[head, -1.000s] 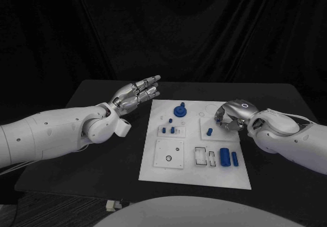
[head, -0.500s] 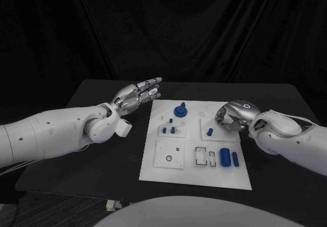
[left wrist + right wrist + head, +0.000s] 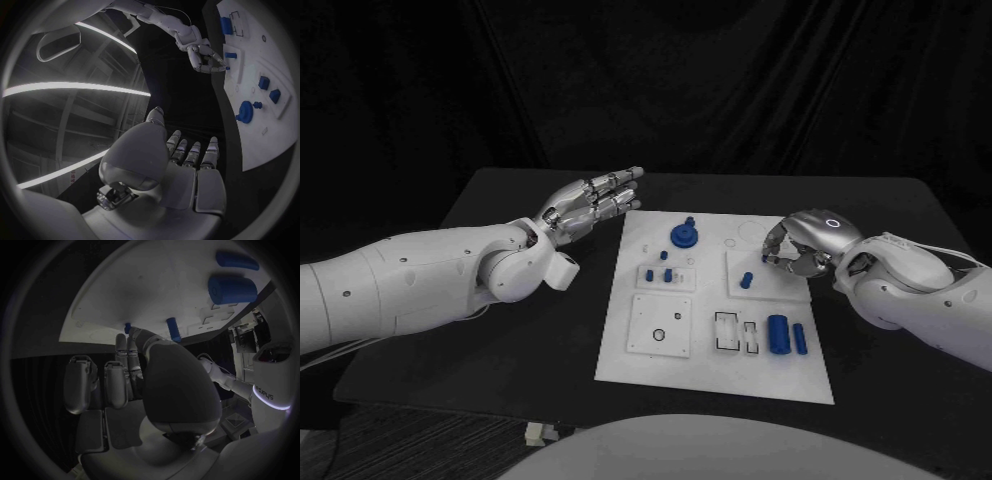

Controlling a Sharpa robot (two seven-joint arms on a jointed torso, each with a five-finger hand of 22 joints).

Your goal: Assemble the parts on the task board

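The white task board (image 3: 718, 355) lies mid-table. My right hand (image 3: 800, 243) hovers over its right edge with fingers curled, pinching a small blue part (image 3: 764, 259) at its fingertips; the right wrist view shows that part (image 3: 127, 328) close above the board (image 3: 162, 285). A blue peg (image 3: 746, 281) stands just beside it. A blue round knob (image 3: 682, 235) stands near the far edge, and two blue cylinders (image 3: 777, 331) lie near the right front. My left hand (image 3: 596, 200) floats by the board's far left corner, fingers stretched out and holding nothing.
Several small blue pieces (image 3: 662, 273) sit in a raised square left of centre. A square plate with a ring (image 3: 659, 325) and rectangular slots (image 3: 727, 330) fill the board's front. Black table (image 3: 488, 330) shows on both sides of the board.
My right hand has barely moved at the board's right edge, keeping the small blue part. The left hand stays where it was.
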